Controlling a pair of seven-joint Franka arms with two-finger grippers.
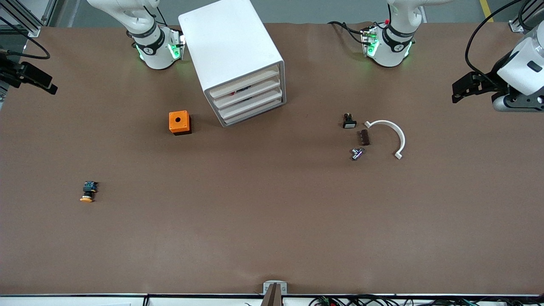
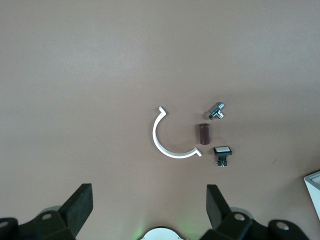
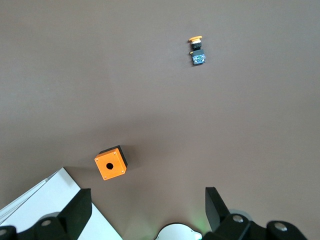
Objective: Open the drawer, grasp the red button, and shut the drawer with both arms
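Nothing done yet: all drawers of the white plastic drawer cabinet (image 1: 238, 59) are closed, and a hint of red in the second drawer is probably the red-capped button, not confirmable. Left end effector (image 1: 461, 90) hangs spread over the counter's (image 1: 272, 221) left-arm end; right end effector (image 1: 36, 78) spread over the right-arm end, both waiting. Open, grab and close all remain.

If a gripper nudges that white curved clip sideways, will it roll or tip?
The white curved clip lies flat on the table, so it would probably slide or spin, not roll. Its thin open arc looks light and may flex if squeezed across the gap.
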